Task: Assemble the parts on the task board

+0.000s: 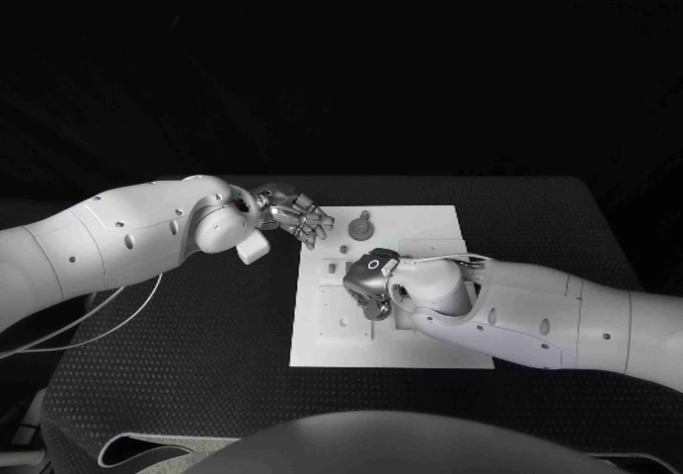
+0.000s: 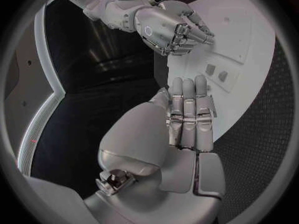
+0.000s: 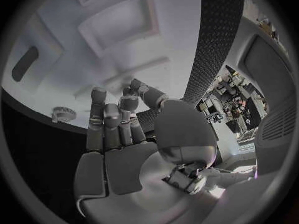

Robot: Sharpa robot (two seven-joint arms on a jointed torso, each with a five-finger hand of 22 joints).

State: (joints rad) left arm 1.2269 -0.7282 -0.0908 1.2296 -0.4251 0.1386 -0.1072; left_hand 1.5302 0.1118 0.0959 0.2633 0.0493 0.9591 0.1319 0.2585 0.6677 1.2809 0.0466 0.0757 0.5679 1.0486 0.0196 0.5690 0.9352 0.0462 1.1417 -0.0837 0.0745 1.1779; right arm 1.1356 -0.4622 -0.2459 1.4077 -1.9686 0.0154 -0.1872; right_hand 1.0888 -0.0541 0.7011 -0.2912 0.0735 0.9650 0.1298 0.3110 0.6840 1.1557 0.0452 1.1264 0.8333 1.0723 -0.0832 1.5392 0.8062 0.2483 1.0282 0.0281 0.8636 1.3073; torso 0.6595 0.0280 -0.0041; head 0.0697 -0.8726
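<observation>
Right silver many-fingered hand (image 1: 373,281): positioned over the middle of the white rectangular task board (image 1: 427,341), palm down, fingers curled toward the board's surface. Its own wrist view (image 3: 118,134) shows the fingers bent, the thumb tip close to the index fingertip, with nothing between them; whether the fingertips touch the board cannot be told. Right white arm (image 1: 541,316): crosses the board's near right corner.

Left silver many-fingered hand (image 1: 292,215): placed at the far left corner of the task board, fingers bent loosely downward just beside the board's edge. Its own wrist view (image 2: 187,117) shows the fingers held straight and close together, extending over the board's edge, with nothing held. The same view shows the right hand (image 2: 174,32) farther across the board, fingers curled down onto it. Left white arm (image 1: 114,242): lies over the table to the left of the board.

Small grey round part with a short stem (image 1: 361,227): rests on the far portion of the task board, between the two hands, apart from both.

Small grey toothed, gear-like part (image 3: 62,114): lies at the board's edge, near the right hand's fingers, not touched by them.

Task board surface: carries several shallow rectangular recesses (image 3: 121,22) and a slot-shaped opening (image 3: 25,64).

Black textured table (image 1: 199,336): bears the board at its centre.
</observation>
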